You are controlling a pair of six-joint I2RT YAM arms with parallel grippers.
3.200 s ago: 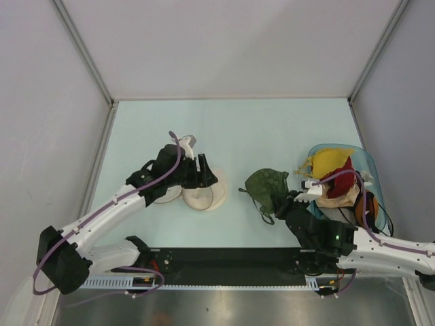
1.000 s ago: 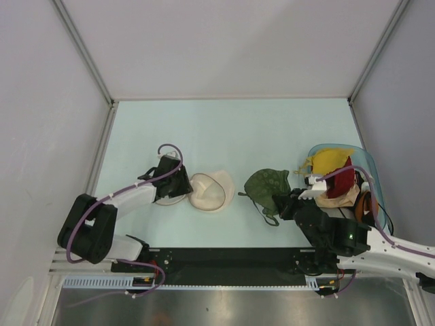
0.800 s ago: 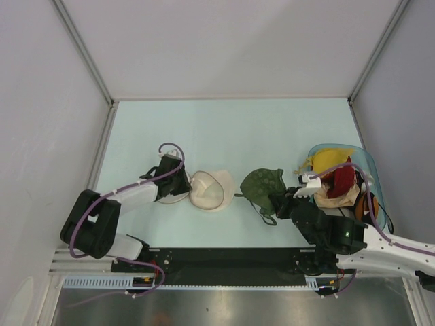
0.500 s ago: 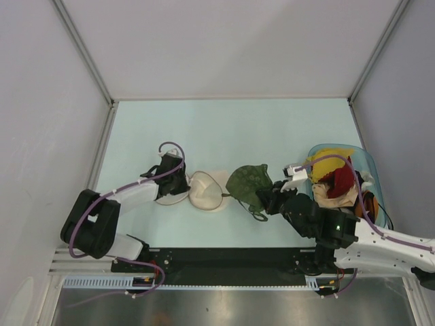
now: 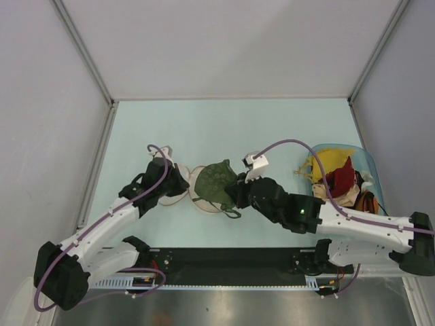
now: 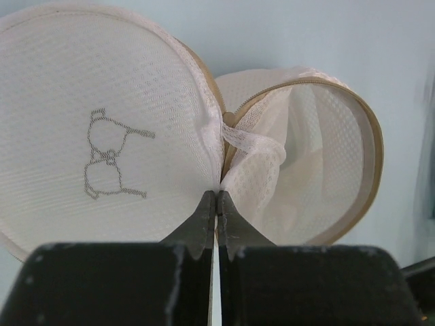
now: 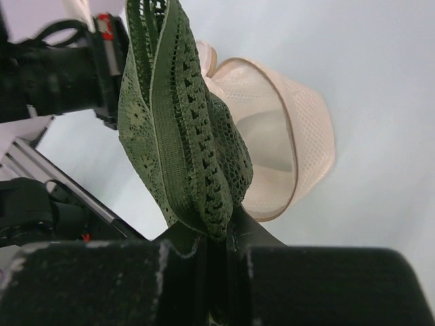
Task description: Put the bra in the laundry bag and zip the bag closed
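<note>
Bra [image 5: 216,180] is held off the surface [image 5: 238,129] by the right tool [image 7: 219,234], hanging over the open half of the laundry bag [image 6: 102,81], left of centre on the near side. Right tool is clamped fully closed on the bra's lower edge, and the folded lace band is seen standing up from the jaws in the right wrist view, with the bag's open mesh cup just behind. Left tool [image 6: 217,198] is pinched closed on the bag's mesh at the hinge where the two halves join. The printed half lies left and the hollow half lies right, gaping. A blue tub [image 5: 370,163] with other garments [image 5: 329,161] sits at the right, well apart. Bra is judged light and soft, with springy padded cups likely to bulge back out of the shallow cup once released. The thin straps are limp and could trail over the rim and be caught in the zip. The grip on the band or cup edge is judged suitable. The lace is open-weave and could snag on a fingertip at release. Bag mesh is flimsy too, so the hold at the hinge is judged useful to stop it sliding. Zip pull cannot be made out.
</note>
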